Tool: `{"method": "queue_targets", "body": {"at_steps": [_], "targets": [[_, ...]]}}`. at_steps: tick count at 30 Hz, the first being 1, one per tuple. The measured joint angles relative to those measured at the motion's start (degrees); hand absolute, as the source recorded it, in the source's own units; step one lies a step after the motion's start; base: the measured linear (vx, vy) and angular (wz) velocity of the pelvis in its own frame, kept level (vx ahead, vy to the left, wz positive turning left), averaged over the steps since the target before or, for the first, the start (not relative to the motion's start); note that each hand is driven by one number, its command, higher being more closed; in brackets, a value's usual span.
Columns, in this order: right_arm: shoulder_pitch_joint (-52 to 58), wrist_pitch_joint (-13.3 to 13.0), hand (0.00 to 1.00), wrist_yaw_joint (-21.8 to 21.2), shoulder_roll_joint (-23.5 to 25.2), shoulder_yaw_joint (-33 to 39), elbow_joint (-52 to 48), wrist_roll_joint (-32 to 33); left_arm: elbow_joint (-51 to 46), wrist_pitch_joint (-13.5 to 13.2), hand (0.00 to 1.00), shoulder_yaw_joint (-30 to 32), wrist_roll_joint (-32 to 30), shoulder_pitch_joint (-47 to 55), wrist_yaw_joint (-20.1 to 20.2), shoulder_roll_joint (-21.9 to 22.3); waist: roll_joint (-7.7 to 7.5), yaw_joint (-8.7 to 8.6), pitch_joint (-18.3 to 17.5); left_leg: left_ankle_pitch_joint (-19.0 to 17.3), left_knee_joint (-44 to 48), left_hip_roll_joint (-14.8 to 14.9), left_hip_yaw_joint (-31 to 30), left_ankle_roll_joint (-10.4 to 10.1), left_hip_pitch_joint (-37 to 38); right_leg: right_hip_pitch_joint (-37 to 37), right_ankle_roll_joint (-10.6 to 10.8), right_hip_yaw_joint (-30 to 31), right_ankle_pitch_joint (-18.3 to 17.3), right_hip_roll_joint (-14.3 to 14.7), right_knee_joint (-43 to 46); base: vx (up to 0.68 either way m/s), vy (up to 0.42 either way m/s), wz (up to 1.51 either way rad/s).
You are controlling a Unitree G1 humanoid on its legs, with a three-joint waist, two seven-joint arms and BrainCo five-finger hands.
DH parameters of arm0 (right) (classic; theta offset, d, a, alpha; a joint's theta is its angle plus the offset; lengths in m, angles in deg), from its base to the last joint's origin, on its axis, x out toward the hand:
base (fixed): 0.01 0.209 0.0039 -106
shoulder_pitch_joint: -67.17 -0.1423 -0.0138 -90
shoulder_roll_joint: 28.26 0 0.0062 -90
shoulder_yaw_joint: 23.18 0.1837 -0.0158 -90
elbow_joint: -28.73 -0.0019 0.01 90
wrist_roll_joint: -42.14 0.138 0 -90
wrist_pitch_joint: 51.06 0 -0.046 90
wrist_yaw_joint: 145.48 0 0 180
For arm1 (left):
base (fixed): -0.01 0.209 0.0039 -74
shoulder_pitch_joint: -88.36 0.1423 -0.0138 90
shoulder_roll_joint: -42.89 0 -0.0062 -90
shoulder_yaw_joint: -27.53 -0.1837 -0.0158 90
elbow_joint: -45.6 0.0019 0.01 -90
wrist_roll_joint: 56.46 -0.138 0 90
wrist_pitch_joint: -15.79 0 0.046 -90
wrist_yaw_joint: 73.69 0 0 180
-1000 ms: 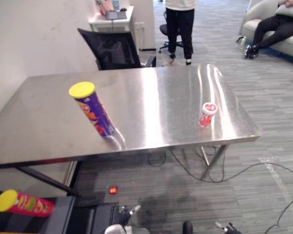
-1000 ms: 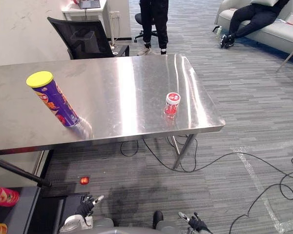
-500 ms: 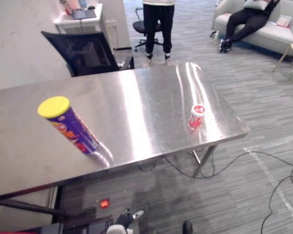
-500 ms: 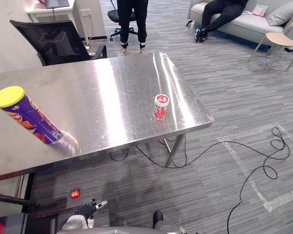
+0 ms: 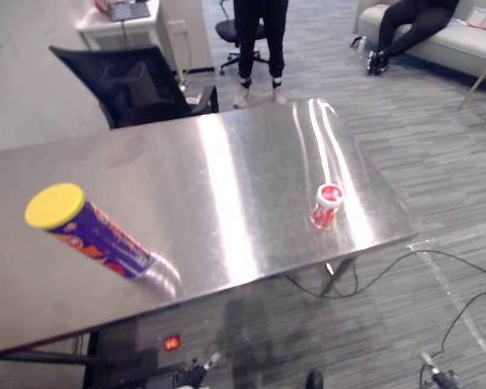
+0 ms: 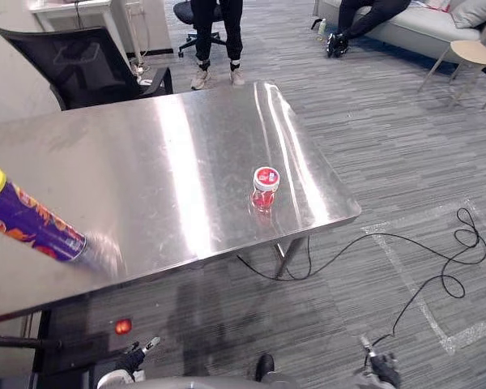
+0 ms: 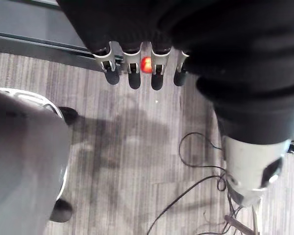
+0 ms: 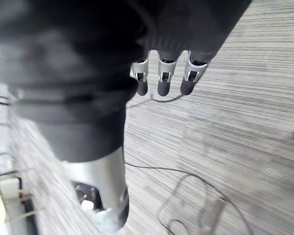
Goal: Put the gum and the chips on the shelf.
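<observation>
We see the purple chips can (image 5: 93,235) with its yellow lid standing on the steel table (image 5: 227,154), at about 8 o'clock on the tabletop and close to the near edge. The small red gum jar (image 5: 326,204) with a white cap stands upright at about 4 o'clock, near the table's right edge and well apart from the can. Neither hand touches either item.

Our left hand (image 7: 133,78) hangs low over the grey carpet at 7 o'clock in the head view. Its fingers are straight and released, with nothing in them. Our right hand (image 8: 162,84) hangs at 5 o'clock, fingers likewise relaxed and empty.

Beyond the table, a black office chair (image 5: 134,85) sits at 11 o'clock. A person (image 5: 259,40) stands at 12 o'clock, and another person (image 5: 405,24) sits on a sofa (image 5: 462,53) at 2 o'clock. A black cable (image 6: 437,267) loops across the floor at 4 o'clock.
</observation>
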Motion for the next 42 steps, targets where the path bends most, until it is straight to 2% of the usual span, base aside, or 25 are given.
{"method": "queue_targets", "body": {"at_steps": [6,12,16,18,20,21,26,29,33,42], "targets": [[-0.5,-1.3,0.0,4.1,1.2,3.2,-3.0,-0.2,-0.2,0.0,0.0,-0.1,0.1,0.2,0.0,1.5,0.39,-0.09,-1.2,0.1,0.2,-0.6,-0.2,0.0,0.1,0.7,0.5,-2.0,0.3,-0.7,0.0,0.03,0.024,0.09],[-2.7,-3.4,0.0,8.9,2.7,7.8,-10.7,-4.4,-0.7,0.0,0.0,0.3,0.0,0.4,-0.1,1.9,0.1,-0.13,-1.0,0.1,-0.1,-1.4,-0.1,0.0,0.1,0.8,0.6,-2.3,0.4,-1.5,0.0,-0.04,0.027,0.04],[-2.6,-3.6,0.0,12.9,4.1,11.0,-20.9,-7.1,-2.9,0.0,0.0,1.3,0.0,1.9,-0.2,2.5,-0.27,-0.43,-0.9,0.1,-2.1,-1.8,0.0,0.1,1.1,0.7,0.6,-2.5,0.4,-1.7,0.0,-0.08,0.015,0.0],[-2.5,-3.7,0.0,14.2,4.1,11.0,-27.6,-9.5,-2.9,0.0,0.0,1.3,0.0,2.3,-0.2,2.5,-0.47,-1.13,-0.8,0.1,-2.8,-2.2,0.0,0.1,1.1,0.4,0.7,-2.5,0.5,-1.8,0.0,-0.1,0.017,-0.01],[-2.6,-4.1,0.0,15.6,3.9,11.1,-38.5,-14.9,-3.4,0.0,0.0,1.2,-0.2,2.5,-0.2,2.5,-0.59,-1.5,-0.7,0.1,-4.0,-2.5,0.1,0.1,1.1,-0.4,0.9,-2.3,0.7,-1.9,-0.1,-0.14,0.014,-0.07],[-2.6,-4.4,0.0,15.8,3.8,11.1,-40.7,-16.2,-3.4,0.0,0.0,1.2,-0.2,2.4,-0.2,2.5,-0.7,-1.57,-0.7,0.1,-4.2,-2.5,0.1,0.1,1.0,-0.5,1.0,-2.3,0.7,-1.9,-0.2,-0.16,0.005,-0.03],[-3.5,-4.9,0.0,17.4,3.4,14.0,-52.9,-22.6,-3.9,0.0,0.0,0.5,-0.6,2.7,0.0,1.5,-2.47,-1.56,-1.6,0.1,-4.9,-2.6,-1.2,1.8,-1.0,-2.4,0.9,-3.4,1.2,-1.8,-0.4,-0.12,-0.008,0.11],[-3.8,-5.2,0.0,17.4,2.8,15.0,-57.0,-24.4,-3.8,0.0,0.0,0.4,-0.7,2.6,0.1,1.1,-2.86,-1.55,-1.7,0.5,-4.9,-2.7,-1.7,2.1,-1.2,-2.3,0.7,-4.0,1.5,-2.0,-0.4,-0.04,0.0,0.12],[-6.0,-5.8,0.0,16.5,-3.2,14.3,-59.6,-24.9,-2.7,0.0,0.0,-1.8,-1.7,2.3,0.5,0.5,-2.8,-1.65,-3.0,0.7,-4.8,-3.2,-3.0,2.5,-2.7,-3.1,0.7,-4.9,2.0,-2.4,-0.3,0.0,0.015,0.14],[-12.3,-5.7,0.0,10.9,-12.3,4.7,-58.3,-25.0,-3.5,-0.2,0.0,-4.2,-2.6,2.4,1.0,0.0,-2.94,-1.56,-3.0,1.1,-4.8,-4.3,-4.5,2.9,-3.0,-2.9,1.1,-6.0,2.4,-3.3,-0.1,0.0,0.023,0.07]]}}
